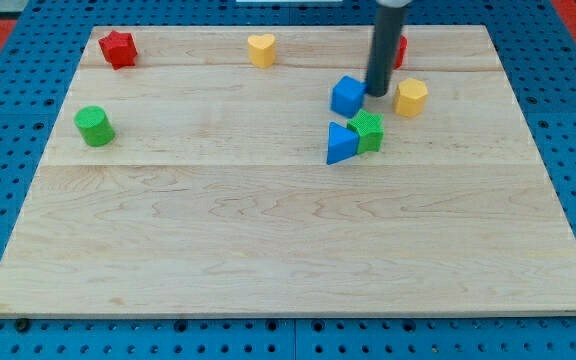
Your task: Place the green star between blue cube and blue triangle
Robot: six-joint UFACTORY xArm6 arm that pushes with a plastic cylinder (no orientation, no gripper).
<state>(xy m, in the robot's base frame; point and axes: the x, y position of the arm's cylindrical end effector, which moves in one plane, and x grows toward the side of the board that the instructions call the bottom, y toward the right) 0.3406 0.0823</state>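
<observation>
The green star [369, 131] lies on the wooden board [288, 240], touching the right side of the blue triangle [340, 144]. The blue cube [347, 96] sits just above them, a small gap away from the star. My tip [378, 93] is right of the blue cube, close to its right face, and above the green star. The rod rises from there to the view's top edge.
A yellow hexagon block [411, 97] is right of my tip. A red block [399, 49] is partly hidden behind the rod. A yellow heart [261, 49], a red star [117, 48] and a green cylinder [94, 126] lie further left.
</observation>
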